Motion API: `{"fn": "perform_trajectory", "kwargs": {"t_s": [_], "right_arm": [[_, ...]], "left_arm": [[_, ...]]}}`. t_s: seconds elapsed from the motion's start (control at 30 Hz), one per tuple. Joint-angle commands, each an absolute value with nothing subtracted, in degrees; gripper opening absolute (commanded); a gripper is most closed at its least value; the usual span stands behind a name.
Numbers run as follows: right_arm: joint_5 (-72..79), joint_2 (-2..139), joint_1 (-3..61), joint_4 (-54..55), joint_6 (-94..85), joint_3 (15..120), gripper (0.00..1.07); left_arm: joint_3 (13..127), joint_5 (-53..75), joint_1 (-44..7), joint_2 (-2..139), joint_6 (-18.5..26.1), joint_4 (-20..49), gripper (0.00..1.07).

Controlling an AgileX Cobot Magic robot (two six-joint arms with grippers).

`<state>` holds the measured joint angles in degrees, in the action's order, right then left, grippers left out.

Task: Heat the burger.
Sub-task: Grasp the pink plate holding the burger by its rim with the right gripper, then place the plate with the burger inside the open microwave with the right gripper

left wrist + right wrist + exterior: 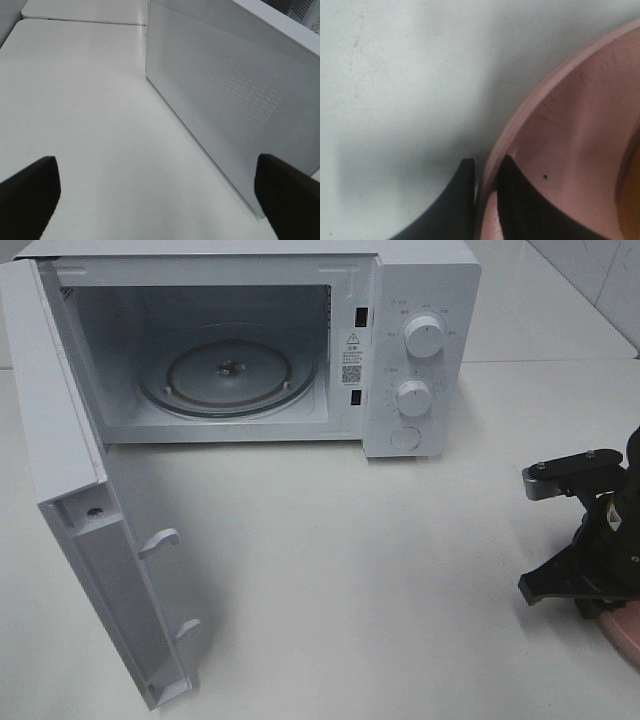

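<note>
From above, the right arm (600,530) bent down at the bench's (350,570) right edge over a pink plate (625,635). The microwave (420,300) stood with its door (70,440) swung wide and a glass turntable (230,375) inside. At the left wrist, the left tool (160,200) hung above the bench beside the door's perforated face, fingers (30,195) far apart. At the right wrist, the right tool (486,162) was clamped on the plate's rim, one finger outside and one inside. The burger (632,200) showed only as a golden sliver on the plate.
</note>
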<state>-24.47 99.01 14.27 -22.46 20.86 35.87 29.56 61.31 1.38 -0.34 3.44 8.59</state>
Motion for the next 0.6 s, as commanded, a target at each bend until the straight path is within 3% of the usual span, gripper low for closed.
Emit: {"fn": "perform_trajectory", "kwargs": {"t_s": [0.03, 0.23, 0.6], "right_arm": [[-24.52, 100.10, 14.32, -22.12, 20.63, 35.41, 0.00], [-25.84, 99.92, 14.32, -22.63, 21.83, 35.41, 0.00], [-35.41, 96.43, 20.23, -32.66, 30.65, 36.96, 0.00]], "left_arm": [[29.56, 61.42, 1.43, -1.32, 3.09, 8.77, 0.98], [29.56, 61.42, 1.43, -1.32, 3.09, 8.77, 0.98], [29.56, 61.42, 1.43, -1.32, 3.09, 8.77, 0.98]]}}
